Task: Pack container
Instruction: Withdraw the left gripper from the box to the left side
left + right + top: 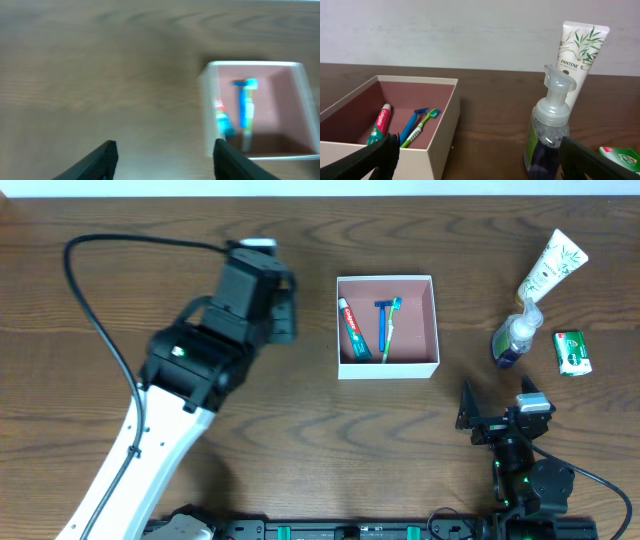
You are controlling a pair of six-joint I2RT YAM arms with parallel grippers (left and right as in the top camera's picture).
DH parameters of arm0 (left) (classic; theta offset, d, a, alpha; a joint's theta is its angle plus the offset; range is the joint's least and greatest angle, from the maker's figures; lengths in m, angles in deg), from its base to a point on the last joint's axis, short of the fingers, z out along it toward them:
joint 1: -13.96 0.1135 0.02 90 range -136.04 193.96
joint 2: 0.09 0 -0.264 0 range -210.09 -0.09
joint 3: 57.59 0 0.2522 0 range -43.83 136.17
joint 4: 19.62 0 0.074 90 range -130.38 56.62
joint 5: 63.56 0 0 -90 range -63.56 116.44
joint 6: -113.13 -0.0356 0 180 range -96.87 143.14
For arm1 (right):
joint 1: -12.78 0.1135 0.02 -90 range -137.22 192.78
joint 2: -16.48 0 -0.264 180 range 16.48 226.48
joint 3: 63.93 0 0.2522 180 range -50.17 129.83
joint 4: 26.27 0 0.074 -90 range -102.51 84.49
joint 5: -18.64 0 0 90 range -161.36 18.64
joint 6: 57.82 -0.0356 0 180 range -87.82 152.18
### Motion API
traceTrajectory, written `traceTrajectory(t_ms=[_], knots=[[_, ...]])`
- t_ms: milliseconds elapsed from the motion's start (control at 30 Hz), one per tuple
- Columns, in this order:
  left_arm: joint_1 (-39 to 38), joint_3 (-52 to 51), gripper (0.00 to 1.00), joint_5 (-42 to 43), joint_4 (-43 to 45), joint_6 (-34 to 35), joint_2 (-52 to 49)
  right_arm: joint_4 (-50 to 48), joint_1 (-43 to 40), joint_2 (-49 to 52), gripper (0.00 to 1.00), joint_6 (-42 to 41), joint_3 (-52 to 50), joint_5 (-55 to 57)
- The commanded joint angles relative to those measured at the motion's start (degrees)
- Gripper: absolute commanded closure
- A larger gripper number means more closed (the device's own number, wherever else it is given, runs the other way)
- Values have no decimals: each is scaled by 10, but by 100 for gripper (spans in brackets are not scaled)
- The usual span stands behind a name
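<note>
Overhead, you see the container (388, 326) sitting just right of the frame's centre on the wooden table (120, 300), its white walls square to the picture and its pink-brown floor showing. Lying inside it, toward the left half, are a toothpaste tube (354, 330), a blue razor (382, 326) and a green toothbrush (393, 320), all roughly upright in the frame and side by side. Your left gripper (284, 308) hangs left of the container, apart from it, at the end of the black and white arm that rises from the lower left; in the left wrist view its two dark fingers (98, 161) stand apart over bare wood with nothing between them, and the container appears blurred at the right of that picture. Your right gripper (494, 406) sits at the lower right, below the container's right corner, and in the right wrist view its jaws are spread wide at the bottom corners, empty. At the upper right of the overhead view a white Pantene tube (551, 265) leans beside a clear pump bottle (515, 338), with a small green packet (572, 352) just right of the bottle.
</note>
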Motion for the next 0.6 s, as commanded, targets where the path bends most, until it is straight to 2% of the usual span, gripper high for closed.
traceTrajectory(t_ms=[0, 100, 167, 300, 567], knots=[[55, 2, 34, -28, -32, 32, 0, 1, 6, -3, 1, 10, -2, 4], [106, -2, 30, -28, -52, 62, 0, 1, 6, -3, 1, 10, -2, 4], [137, -8, 15, -28, -54, 70, 0, 1, 6, -3, 1, 10, -2, 4], [183, -25, 3, -24, -54, 70, -3, 1, 6, -3, 1, 10, -2, 4], [251, -63, 2, -24, -48, 70, -19, 1, 6, -3, 1, 10, -2, 4]])
